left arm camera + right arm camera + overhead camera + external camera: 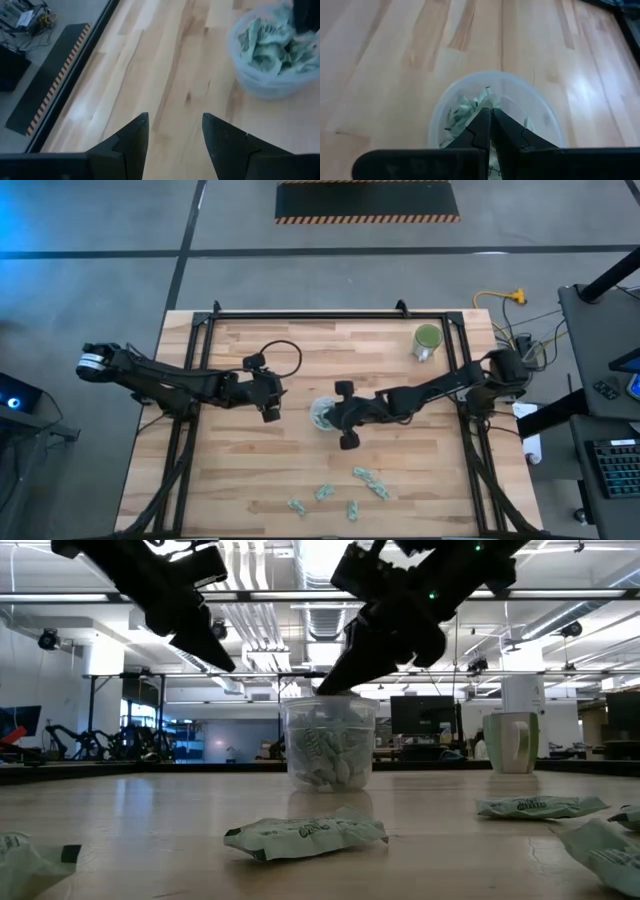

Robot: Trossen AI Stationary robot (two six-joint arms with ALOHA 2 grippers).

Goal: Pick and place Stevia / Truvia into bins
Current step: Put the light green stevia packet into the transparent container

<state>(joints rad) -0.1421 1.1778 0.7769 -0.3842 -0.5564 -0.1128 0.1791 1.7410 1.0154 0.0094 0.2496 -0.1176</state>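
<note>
A: What blocks the clear cup [322, 414]?

B: The right gripper [490, 118] sits over its mouth, jaws pressed together; the left gripper [175, 131] hangs just beside it, jaws apart.

A: Free counter [250, 470]?

B: Bare wood between the cup and the loose Stevia packets [369, 480] scattered along the near edge. The green mug [427, 341] stands well apart, at the far right corner.

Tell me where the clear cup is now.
In the high view the clear cup stands near the table's middle, under the right hand, with the left hand to its left.
</note>
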